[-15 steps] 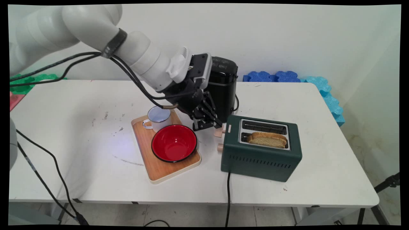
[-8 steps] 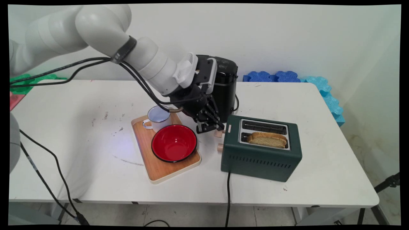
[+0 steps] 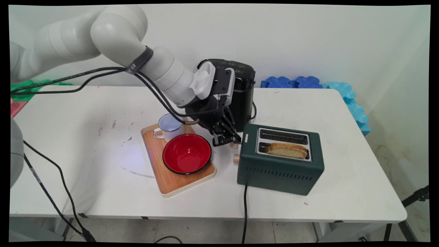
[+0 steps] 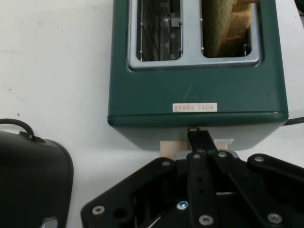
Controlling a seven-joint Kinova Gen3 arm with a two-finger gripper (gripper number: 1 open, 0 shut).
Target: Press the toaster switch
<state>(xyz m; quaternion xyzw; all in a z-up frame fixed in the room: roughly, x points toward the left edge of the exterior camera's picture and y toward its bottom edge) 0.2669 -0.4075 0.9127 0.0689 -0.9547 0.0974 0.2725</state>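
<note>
Gripper (image 3: 226, 140) sits low at the left end of the green toaster (image 3: 280, 159), fingers brought together, tips resting on the tan lever (image 3: 235, 145) that projects from that end. In the hand view the closed fingers (image 4: 200, 142) meet the lever (image 4: 169, 147) just under the toaster's (image 4: 197, 92) end wall; whether they press it or only touch cannot be told.

Below the lever, a round tan knob (image 3: 236, 158) on the same end face. Toaster has two top slots: a bread slice (image 3: 287, 150) stands in the near slot, the far slot holds nothing.

Just behind the gripper, a black appliance (image 3: 240, 91) stands on the table (image 3: 85, 171). Left of the gripper, a wooden tray (image 3: 171, 181) carries a red bowl (image 3: 187, 153) at its near part and a white mug (image 3: 168, 127) at its far part, bowl and mug just beside each other.
</note>
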